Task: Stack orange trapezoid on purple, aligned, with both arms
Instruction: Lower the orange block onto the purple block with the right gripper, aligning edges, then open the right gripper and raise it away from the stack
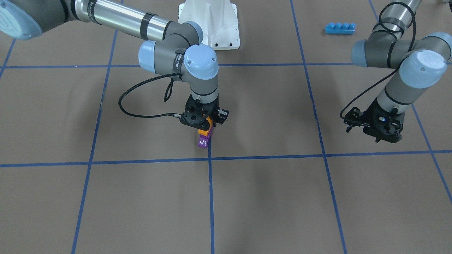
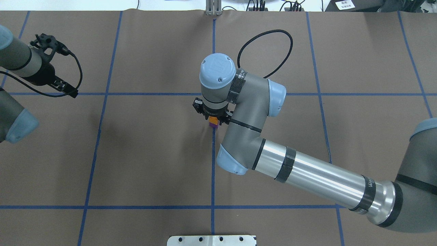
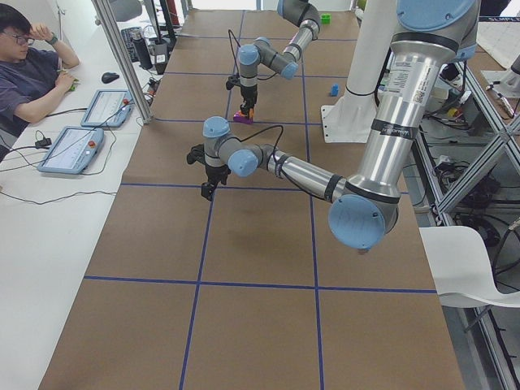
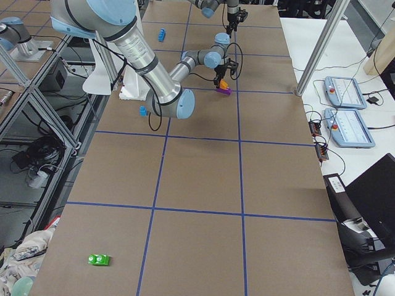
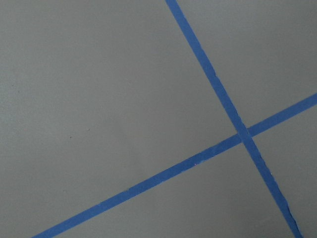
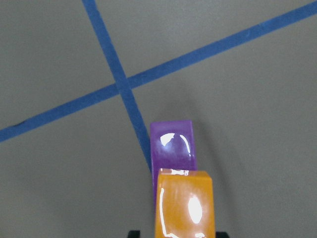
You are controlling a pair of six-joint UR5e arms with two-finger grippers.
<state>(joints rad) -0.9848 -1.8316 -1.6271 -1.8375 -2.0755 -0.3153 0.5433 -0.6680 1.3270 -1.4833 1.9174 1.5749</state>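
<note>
My right gripper (image 1: 209, 127) is letting go of the orange trapezoid (image 1: 204, 131), leaving it directly on top of the purple brick (image 1: 203, 141), which rests on the table by a blue tape crossing. The right wrist view shows the orange trapezoid (image 6: 184, 204) overlapping the near edge of the purple brick (image 6: 172, 146). I cannot tell whether it is pressed fully on. From overhead, the orange trapezoid (image 2: 213, 120) and a sliver of the purple brick (image 2: 213, 125) peek out under the right gripper (image 2: 213, 118). My left gripper (image 1: 386, 138) hovers far off, open and empty, and shows overhead (image 2: 66, 89).
A long blue four-stud brick (image 1: 339, 28) lies at the back near the left arm. A small blue brick (image 4: 142, 111) sits beside the white pedestal (image 1: 209, 21). A green brick (image 4: 99, 259) lies at the table's right end. An operator (image 3: 32, 73) sits beyond the far edge.
</note>
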